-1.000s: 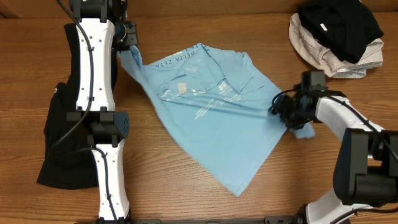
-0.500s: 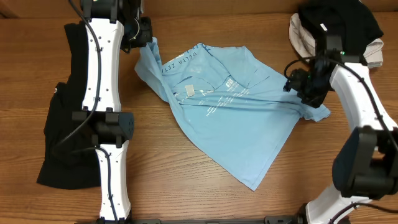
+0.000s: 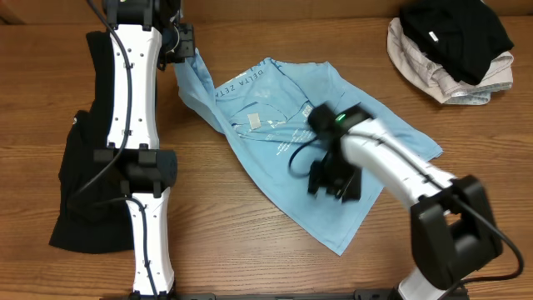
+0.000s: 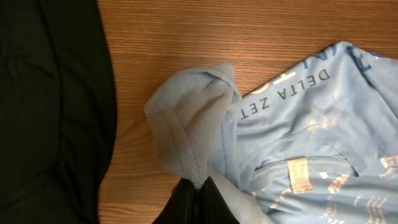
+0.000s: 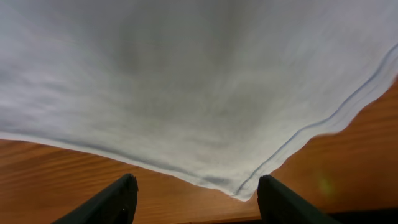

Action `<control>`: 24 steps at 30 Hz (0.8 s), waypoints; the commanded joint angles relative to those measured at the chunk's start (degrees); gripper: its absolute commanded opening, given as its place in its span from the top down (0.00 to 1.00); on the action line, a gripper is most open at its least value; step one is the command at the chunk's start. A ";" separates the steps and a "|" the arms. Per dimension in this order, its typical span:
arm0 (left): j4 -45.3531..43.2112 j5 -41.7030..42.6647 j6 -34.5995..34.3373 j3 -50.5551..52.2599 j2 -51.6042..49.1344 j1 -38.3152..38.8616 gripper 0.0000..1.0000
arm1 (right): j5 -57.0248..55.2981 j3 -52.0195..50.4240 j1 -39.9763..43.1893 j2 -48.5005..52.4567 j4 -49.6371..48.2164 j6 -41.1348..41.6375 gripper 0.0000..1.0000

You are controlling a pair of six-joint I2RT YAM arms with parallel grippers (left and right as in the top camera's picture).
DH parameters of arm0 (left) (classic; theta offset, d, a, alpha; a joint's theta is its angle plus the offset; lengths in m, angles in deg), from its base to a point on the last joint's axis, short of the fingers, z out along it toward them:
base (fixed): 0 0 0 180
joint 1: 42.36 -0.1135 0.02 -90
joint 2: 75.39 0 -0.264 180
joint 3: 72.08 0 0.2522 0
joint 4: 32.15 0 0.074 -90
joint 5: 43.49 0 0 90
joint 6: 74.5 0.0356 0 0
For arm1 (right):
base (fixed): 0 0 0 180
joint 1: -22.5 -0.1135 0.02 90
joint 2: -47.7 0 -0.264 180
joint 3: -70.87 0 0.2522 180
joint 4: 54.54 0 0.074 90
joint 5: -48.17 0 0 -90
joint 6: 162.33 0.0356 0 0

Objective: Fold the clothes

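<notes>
From overhead the right gripper (image 3: 333, 182) is a dark blur above the middle of the light blue short-sleeved cotton T-shirt (image 3: 275, 171), so its fingers cannot be read there. The right wrist view settles it: the two black fingers stand spread wide with nothing between them (image 5: 196, 186), above the shirt's stitched hem (image 5: 186, 81) and a strip of bare wood.

The left gripper (image 3: 185, 52) shows at the upper end of its own white arm at the desk's far left. In its wrist view only the dark tips show at the bottom edge (image 4: 196, 199), pressed together and pinching a bunched, lifted sleeve of the shirt (image 4: 323, 143).

The shirt lies spread and creased in the middle of the brown wood-grain desk (image 3: 250, 275). Its dark lettering is cut off by a fold after "DELTA ZET". The small white neck label (image 4: 298, 174) is plain in the overhead and left wrist views.

A black cloth garment (image 3: 83, 208) lies at the left, partly under the left arm. A pile of black and beige clothes (image 3: 450, 42) sits at the far right corner, cut off by the frame edge. No room beyond the desk is visible.
</notes>
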 commanded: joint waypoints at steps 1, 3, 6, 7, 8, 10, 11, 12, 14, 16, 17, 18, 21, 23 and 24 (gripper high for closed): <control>-0.28 -1.20 1.22 -0.50 0.35 -0.70 0.96 | -2.21 -4.59 -4.57 -2.99 -1.38 10.08 0.35; -0.28 -1.18 1.31 -0.50 0.35 -0.79 0.96 | -2.23 -7.50 -7.23 -4.55 -3.52 12.24 0.35; -0.35 -1.18 1.31 -0.50 0.35 -0.81 0.96 | -2.25 -11.98 -9.79 -6.95 -6.27 15.78 0.39; -0.35 -1.18 1.29 -0.50 0.35 -0.81 0.96 | -2.19 -13.27 -10.12 -7.43 -7.13 16.35 0.41; -0.35 -1.18 1.29 -0.48 0.35 -0.81 0.96 | -2.19 -14.93 -10.34 -7.89 -8.00 17.25 0.43; -0.35 -1.18 1.31 -0.48 0.35 -0.81 0.96 | -1.77 -17.77 -10.34 -8.11 -9.57 17.33 0.46; -0.35 -1.18 1.31 -0.48 0.35 -0.81 0.96 | -1.38 -19.32 -10.34 -8.11 -10.54 17.33 0.46; -0.37 -1.18 1.31 -0.48 0.35 -0.81 0.96 | -0.87 -20.52 -10.34 -8.11 -11.47 17.31 0.47; -0.39 -1.18 1.29 -0.48 0.35 -0.81 0.96 | -0.17 -23.10 -10.34 -8.11 -13.46 17.31 0.48; -0.39 -1.18 1.29 -0.50 0.35 -0.81 0.96 | -0.04 -24.61 -10.34 -8.11 -14.84 17.31 0.48; -0.37 -1.18 1.29 -0.50 0.35 -0.81 0.96 | -0.04 -25.31 -10.34 -8.09 -15.58 17.31 0.48; -0.35 -1.18 1.29 -0.50 0.35 -0.81 0.96 | 0.00 -25.83 -10.34 -8.09 -16.24 17.31 0.48; -0.11 -1.16 1.29 -0.50 0.35 -0.81 0.96 | 0.22 -26.01 -10.34 -8.09 -16.46 17.31 0.49; 0.00 -1.16 1.29 -0.48 0.35 -0.81 0.96 | 0.66 -26.08 -10.34 -8.09 -16.26 17.31 0.50; 0.04 -1.16 1.29 -0.50 0.35 -0.81 0.96 | 1.22 -26.21 -10.34 -8.09 -16.26 17.27 0.50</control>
